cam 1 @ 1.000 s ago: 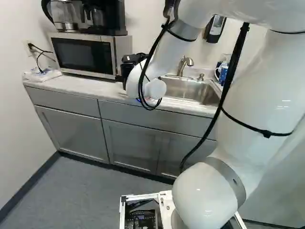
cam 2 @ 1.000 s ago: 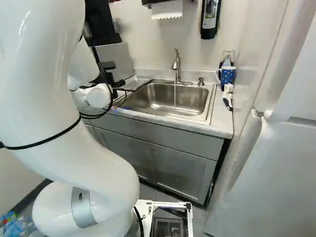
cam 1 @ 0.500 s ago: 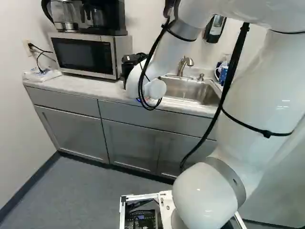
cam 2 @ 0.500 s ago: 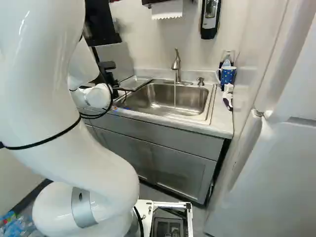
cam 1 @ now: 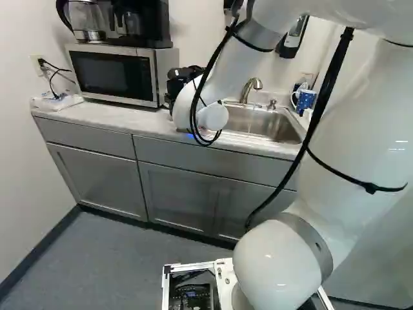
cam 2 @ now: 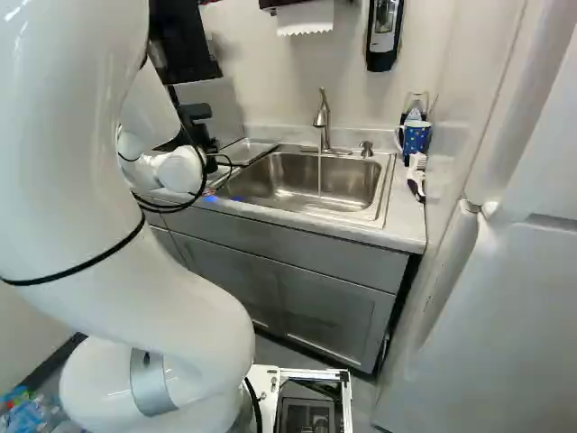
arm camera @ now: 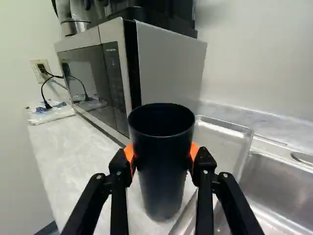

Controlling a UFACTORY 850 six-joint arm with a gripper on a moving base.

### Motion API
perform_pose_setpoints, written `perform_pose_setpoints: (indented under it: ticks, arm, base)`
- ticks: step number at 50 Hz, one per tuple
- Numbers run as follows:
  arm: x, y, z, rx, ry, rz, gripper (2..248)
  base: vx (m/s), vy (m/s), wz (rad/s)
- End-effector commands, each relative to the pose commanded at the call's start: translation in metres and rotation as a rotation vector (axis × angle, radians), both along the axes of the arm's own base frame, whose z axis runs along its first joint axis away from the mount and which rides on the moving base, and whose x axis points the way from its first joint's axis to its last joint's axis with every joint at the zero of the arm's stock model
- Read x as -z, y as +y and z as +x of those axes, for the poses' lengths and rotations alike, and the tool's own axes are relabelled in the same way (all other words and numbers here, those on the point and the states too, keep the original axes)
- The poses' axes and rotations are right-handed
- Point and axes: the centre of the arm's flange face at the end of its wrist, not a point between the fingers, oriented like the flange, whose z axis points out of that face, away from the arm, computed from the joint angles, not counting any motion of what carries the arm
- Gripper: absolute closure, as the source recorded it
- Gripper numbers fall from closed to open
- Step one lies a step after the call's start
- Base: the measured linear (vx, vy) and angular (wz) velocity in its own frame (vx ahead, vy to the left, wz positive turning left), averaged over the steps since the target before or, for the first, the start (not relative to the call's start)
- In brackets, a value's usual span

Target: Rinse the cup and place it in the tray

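Note:
At the left of the right base view, the black gripper is partly hidden behind my arm, near the counter by the sink. In the wrist view the gripper has its orange pads pressed on both sides of a dark, open-topped cup. The cup is upright over the counter, beside the metal tray; whether its bottom touches the counter I cannot tell. The tray lies at the sink's left edge. A thin stream of water falls from the faucet into the sink.
A microwave with a coffee maker on top stands close ahead of the cup. Right of the sink are a blue dotted mug and a white-headed brush. A soap dispenser hangs on the wall.
My upper arm has shifted a little rightward in the left base view and leftward in the right one. The wrist has also moved slightly. The base has stayed put.

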Motion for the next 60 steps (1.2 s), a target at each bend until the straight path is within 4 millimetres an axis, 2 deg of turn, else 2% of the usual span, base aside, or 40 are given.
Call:
perform_pose_setpoints:
  ticks: [28,60]
  arm:
    - [-0.025,-0.043,-0.006,0.102,-0.014,0.018,126]
    - [-0.024,-0.090,-0.005,0.220,-0.006,0.028,126]
  base:
    - [0.000,0.000,0.000]
    - [0.000,0.000,0.000]
